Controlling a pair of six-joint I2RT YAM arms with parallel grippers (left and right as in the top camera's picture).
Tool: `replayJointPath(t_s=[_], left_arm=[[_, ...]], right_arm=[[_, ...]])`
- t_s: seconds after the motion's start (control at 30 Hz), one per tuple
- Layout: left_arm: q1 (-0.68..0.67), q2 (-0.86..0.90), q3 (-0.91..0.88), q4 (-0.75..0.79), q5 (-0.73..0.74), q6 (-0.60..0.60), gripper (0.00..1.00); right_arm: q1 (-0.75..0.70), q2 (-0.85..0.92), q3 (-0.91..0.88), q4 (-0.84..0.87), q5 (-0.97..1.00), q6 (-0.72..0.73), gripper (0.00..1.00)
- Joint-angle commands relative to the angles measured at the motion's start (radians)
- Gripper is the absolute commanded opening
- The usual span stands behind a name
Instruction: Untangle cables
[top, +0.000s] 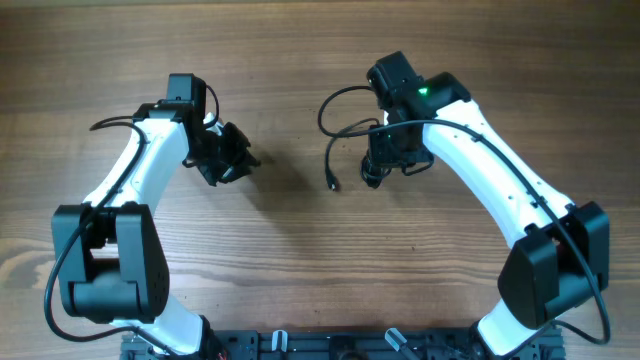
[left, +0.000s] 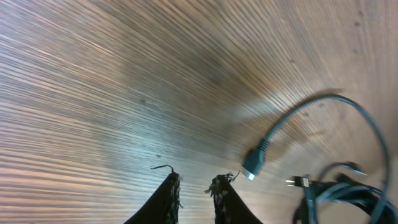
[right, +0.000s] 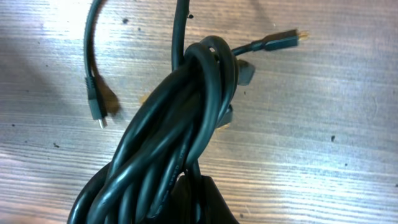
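Step in hand: moving the whole bunch with the right gripper and letting it go. The cables (right: 180, 134) hang right of centre above the table (top: 300, 265) as several black loops wound into one thick bundle.

The right gripper (top: 384, 162) is closed tight on that bundle. In the right wrist view the cords rise straight out of it and hide its fingertips.

The left gripper (left: 195, 182) is only a crack open, nothing between its fingers (left: 169, 193). It hangs over bare wood, well apart from the bundle.

Free ends:
- a loose end with small plug (right: 97, 113) lies on the wood to the left of the bundle, nearest the left arm
- a gold-tipped plug (right: 291, 37) pokes out on the far side
- one more short plug shows near the bunch in the left wrist view, and I cannot tell which cord it belongs to

How to do it well, as I judge it:
- Right arm should bring the bunch down low before letting go, no lifting, or the loops will cinch.
- Left jaws need to spread wider before coming in, since the gap looks too narrow for a clean pinch.
- After that, go for the small-plug end, gripping the cord just behind the plug rather than the plug itself, because it lies flat and separate.
- Pull slowly away from the bundle along the line the cord already runs.
- Watch the top wrap, where one loop crosses over the rest — if it tightens, stop and feed slack.

Risk in the later pull: dragging the whole bunch instead of one strand.
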Motion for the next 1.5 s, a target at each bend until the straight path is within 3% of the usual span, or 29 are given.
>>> replayJointPath(t_s=[0.0,0.1,0.27,0.33,0.47,0.57,0.7,0.87,0.93,1.0,1.13,1.3,1.47], left_arm=[[-0.01,-0.019,0.014,-0.004,-0.069,0.024,0.21],[-0.01,-0.019,0.014,-0.005,-0.069,0.024,0.2],[-0.01,-0.019,0.014,-0.004,-0.069,0.024,0.2],[-0.01,-0.019,0.014,-0.003,-0.069,0.024,0.19],[-0.01,-0.019,0.014,0.0,-0.064,0.039,0.14],[-0.014,-0.02,0.014,0.039,0.06,0.138,0.06],[-0.09,-0.042,0.014,0.119,0.121,0.18,0.17],[-0.289,-0.057,0.061,0.178,-0.017,0.205,0.26],[-0.396,-0.057,0.094,0.22,-0.128,0.2,0.43],[-0.441,-0.055,0.1,0.252,-0.197,0.17,0.52],[-0.5,-0.032,0.1,0.266,-0.339,0.117,0.53],[-0.521,0.039,0.1,0.255,-0.343,0.137,0.49],[-0.503,0.058,0.098,0.163,-0.343,0.289,0.44]], right_arm=[[0.051,0.025,0.029,0.061,0.029,-0.077,0.06],[0.083,0.069,0.029,0.134,-0.083,-0.148,0.12],[0.098,0.099,0.029,0.17,-0.192,-0.291,0.58],[0.09,0.091,0.033,0.172,-0.327,-0.363,0.66],[0.01,0.067,0.077,0.216,-0.608,-0.374,0.67],[-0.087,0.056,0.137,0.213,-0.641,-0.281,0.67],[-0.245,0.05,0.163,0.211,-0.641,-0.202,0.67],[-0.417,0.05,0.163,0.169,-0.64,-0.207,0.68],[-0.465,0.05,0.163,0.158,-0.64,-0.219,0.68],[-0.475,0.05,0.163,0.158,-0.639,-0.232,0.68],[-0.473,0.05,0.163,0.153,-0.591,-0.233,0.69],[-0.473,0.05,0.163,0.144,-0.565,-0.246,0.69],[-0.471,0.05,0.162,0.129,-0.564,-0.285,0.7]])
